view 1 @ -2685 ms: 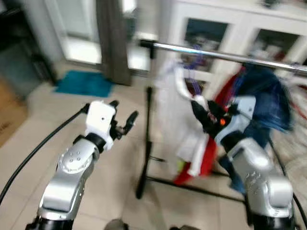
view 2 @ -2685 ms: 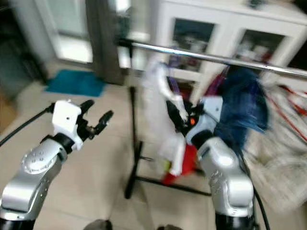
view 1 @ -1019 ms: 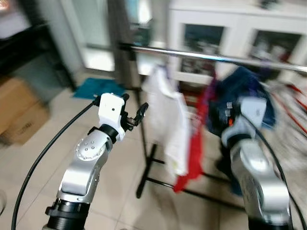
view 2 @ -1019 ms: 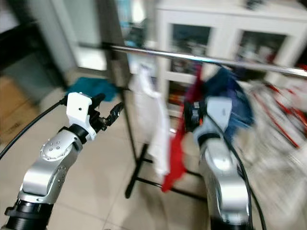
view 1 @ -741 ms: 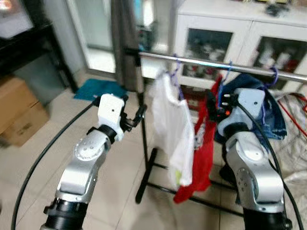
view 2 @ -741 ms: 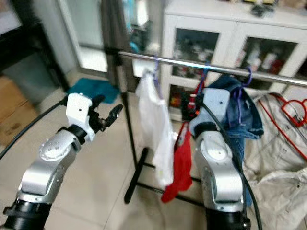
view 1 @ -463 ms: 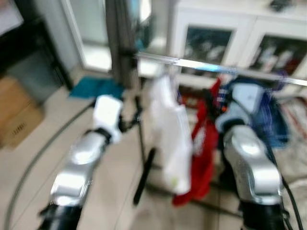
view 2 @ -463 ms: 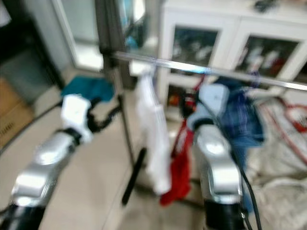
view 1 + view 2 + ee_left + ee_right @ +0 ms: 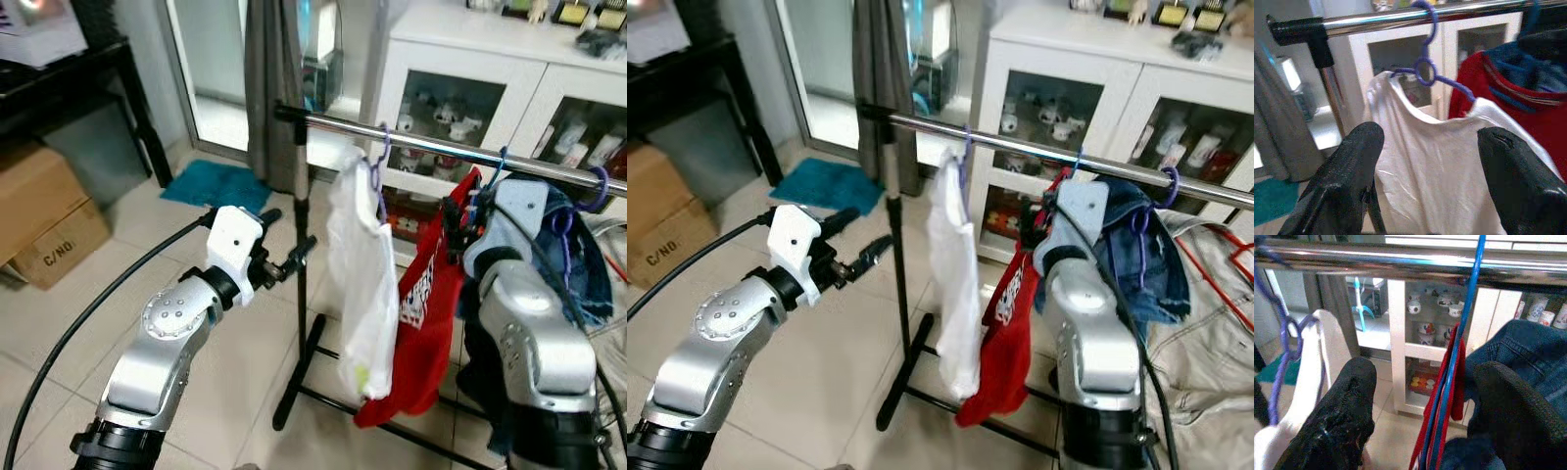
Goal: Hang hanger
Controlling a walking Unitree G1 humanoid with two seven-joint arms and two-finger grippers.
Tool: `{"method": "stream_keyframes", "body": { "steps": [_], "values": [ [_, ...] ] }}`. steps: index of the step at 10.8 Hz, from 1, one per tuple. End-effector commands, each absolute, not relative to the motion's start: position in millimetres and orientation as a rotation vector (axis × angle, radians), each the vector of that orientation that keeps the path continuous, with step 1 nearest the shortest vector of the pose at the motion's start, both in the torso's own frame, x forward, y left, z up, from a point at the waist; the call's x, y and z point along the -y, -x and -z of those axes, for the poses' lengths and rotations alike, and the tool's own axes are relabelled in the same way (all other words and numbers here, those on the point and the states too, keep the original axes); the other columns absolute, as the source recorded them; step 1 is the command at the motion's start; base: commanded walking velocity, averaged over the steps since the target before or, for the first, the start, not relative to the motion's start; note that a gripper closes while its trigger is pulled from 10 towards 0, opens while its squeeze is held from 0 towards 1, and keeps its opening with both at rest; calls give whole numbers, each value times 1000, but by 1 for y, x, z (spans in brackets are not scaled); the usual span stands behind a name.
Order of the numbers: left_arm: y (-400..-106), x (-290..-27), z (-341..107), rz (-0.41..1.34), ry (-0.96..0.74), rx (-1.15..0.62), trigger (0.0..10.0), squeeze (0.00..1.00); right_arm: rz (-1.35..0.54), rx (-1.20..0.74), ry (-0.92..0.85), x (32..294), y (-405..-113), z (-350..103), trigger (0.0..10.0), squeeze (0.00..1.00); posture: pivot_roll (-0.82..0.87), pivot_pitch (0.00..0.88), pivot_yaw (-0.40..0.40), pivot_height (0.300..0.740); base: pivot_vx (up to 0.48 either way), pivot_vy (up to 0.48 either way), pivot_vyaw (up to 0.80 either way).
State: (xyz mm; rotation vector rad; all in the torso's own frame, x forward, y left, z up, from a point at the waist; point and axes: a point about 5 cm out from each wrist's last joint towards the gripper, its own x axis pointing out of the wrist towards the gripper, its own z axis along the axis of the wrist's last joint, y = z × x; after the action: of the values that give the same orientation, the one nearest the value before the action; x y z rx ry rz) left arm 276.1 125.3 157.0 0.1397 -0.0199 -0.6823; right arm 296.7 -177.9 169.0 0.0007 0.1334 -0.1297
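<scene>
A chrome rail [image 9: 441, 149] carries a white garment [image 9: 364, 264] on a purple hanger [image 9: 1425, 73], a red shirt [image 9: 423, 313] on a blue hanger [image 9: 1469, 308], and a denim garment [image 9: 1141, 255] on another purple hanger. My right gripper [image 9: 1425, 401] is open just below the rail. The blue hanger's wire and the red shirt's collar [image 9: 1452, 377] lie between its fingers [image 9: 1347, 416], touching neither. My left gripper [image 9: 286, 235] is open and empty left of the rack's upright, pointing at the white garment [image 9: 1440, 161].
The rack's black upright [image 9: 299, 245] and floor bar [image 9: 382, 406] stand between my arms. A white glass-door cabinet [image 9: 460, 88] is behind the rail. Cardboard boxes [image 9: 44, 220] and a teal mat [image 9: 216, 184] lie left. Beige cloth and a red hanger [image 9: 1220, 230] lie right.
The camera swung and the blur cleared. My right gripper moved a short way, nearly level, near the rail, and the red shirt now hangs there. The left arm kept its pose.
</scene>
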Motion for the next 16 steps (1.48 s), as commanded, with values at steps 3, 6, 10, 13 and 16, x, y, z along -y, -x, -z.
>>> {"method": "stream_keyframes", "body": {
  "steps": [3,6,10,13,16],
  "values": [
    [-273,-121,-159,859,-168,-16,10000,0,184,-206,30,187,-310,-166,10000,0,-62,2,-16,740,0,0,0],
    [-274,-122,-161,920,-205,-32,10000,0,181,-224,14,185,-335,-166,10000,0,-50,0,-18,740,0,0,0],
    [-274,-122,-162,931,-213,-30,10000,0,166,-271,-38,185,-355,-155,2118,0,-42,0,-27,740,0,0,0],
    [-274,-122,-163,933,-220,-29,10000,0,183,-253,-64,191,-364,-157,0,0,-39,0,-27,740,0,0,0],
    [-274,-122,-163,932,-226,-27,10000,0,178,-245,-65,191,-368,-157,0,0,-38,0,-28,740,0,0,0]
  ]
}}
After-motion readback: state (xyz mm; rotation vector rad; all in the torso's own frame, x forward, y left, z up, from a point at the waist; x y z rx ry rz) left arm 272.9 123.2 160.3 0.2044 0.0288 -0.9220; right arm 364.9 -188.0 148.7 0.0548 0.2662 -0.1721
